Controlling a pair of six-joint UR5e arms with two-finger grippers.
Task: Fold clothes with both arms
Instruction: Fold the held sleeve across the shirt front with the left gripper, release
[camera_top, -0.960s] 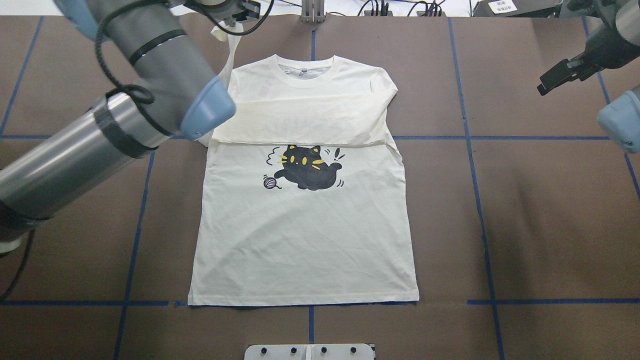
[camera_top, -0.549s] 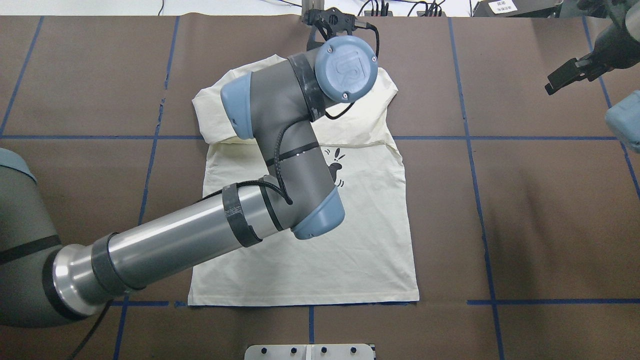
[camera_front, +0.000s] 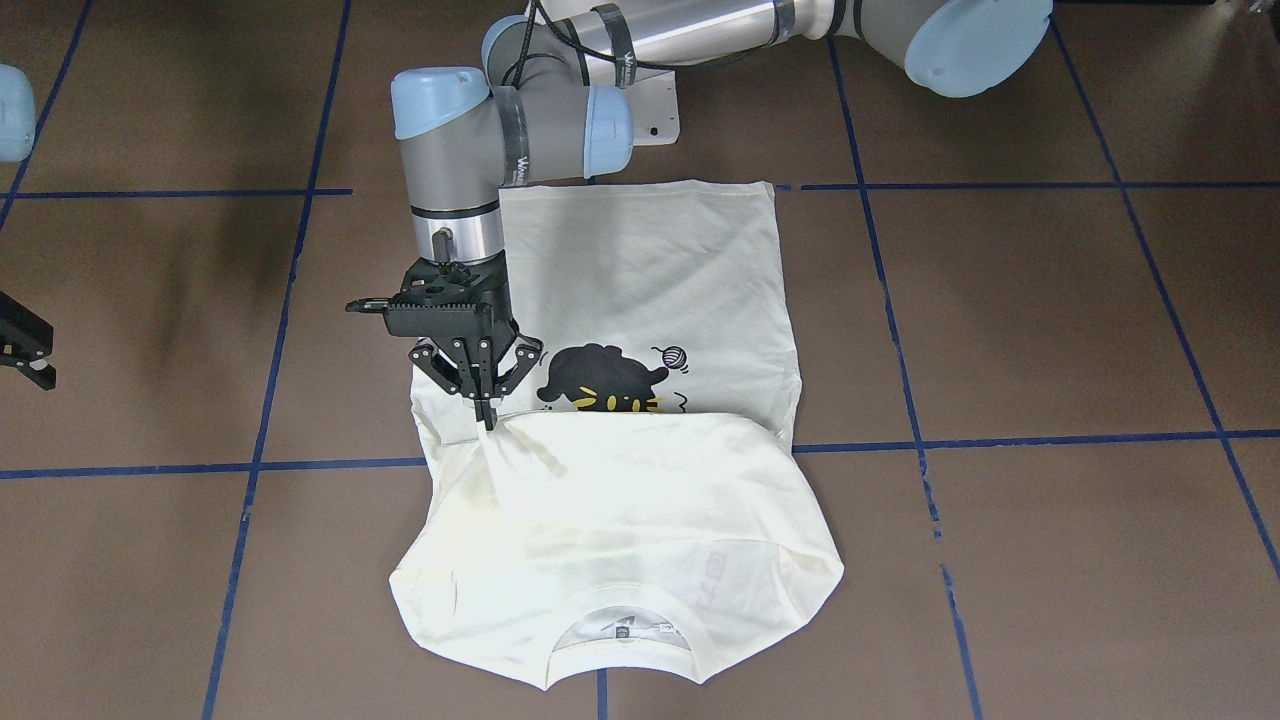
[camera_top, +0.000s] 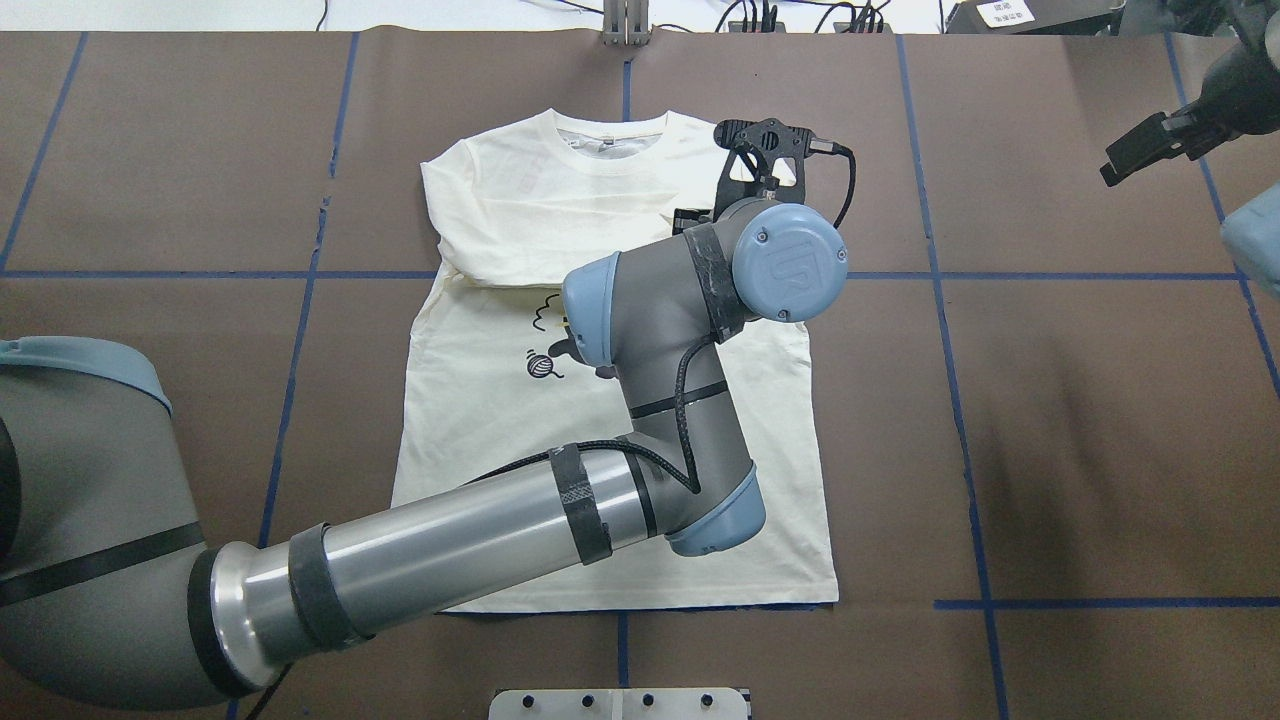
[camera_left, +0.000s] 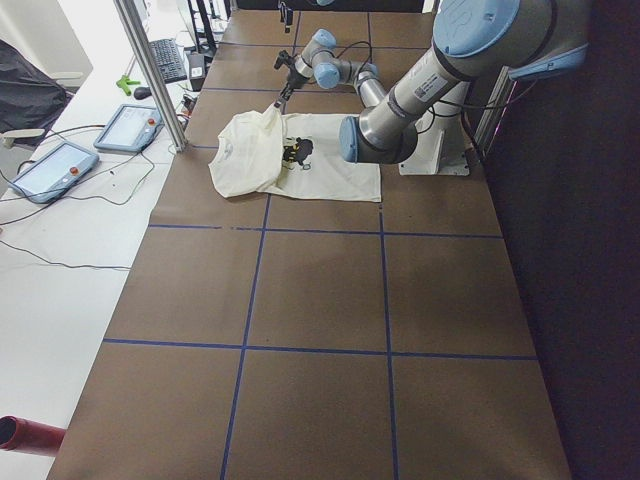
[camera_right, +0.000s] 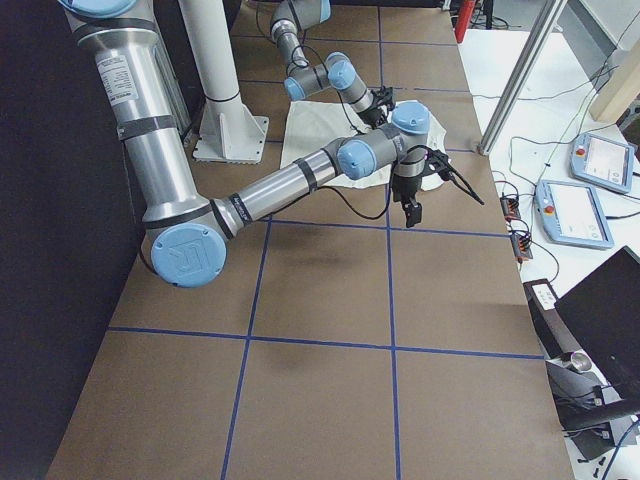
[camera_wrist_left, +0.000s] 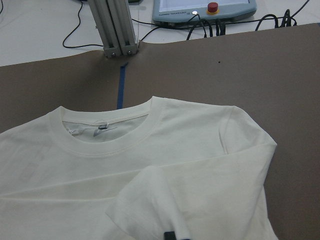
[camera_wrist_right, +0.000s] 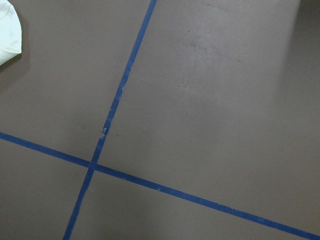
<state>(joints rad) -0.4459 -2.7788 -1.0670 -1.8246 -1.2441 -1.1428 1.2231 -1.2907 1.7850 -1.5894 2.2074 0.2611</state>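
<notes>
The cream-white shirt lies flat on the brown table, print up, with its collar at the far side. A black cat print shows below the folded-over sleeve layer. My left arm reaches across the shirt. Its gripper is shut on the end of a sleeve and lifts it a little above the shirt's right shoulder area; the wrist view shows the sleeve draped over the fingertips. My right gripper hangs open above bare table at the far right, well away from the shirt.
Blue tape lines divide the brown table cover into squares. An aluminium post and a teach pendant with cables sit just past the far edge. A white plate lies at the near edge.
My left gripper has carried the sleeve from beyond the shirt's far left corner, past the collar, over to the right shoulder and lower. The right gripper drew back slightly to the right.
</notes>
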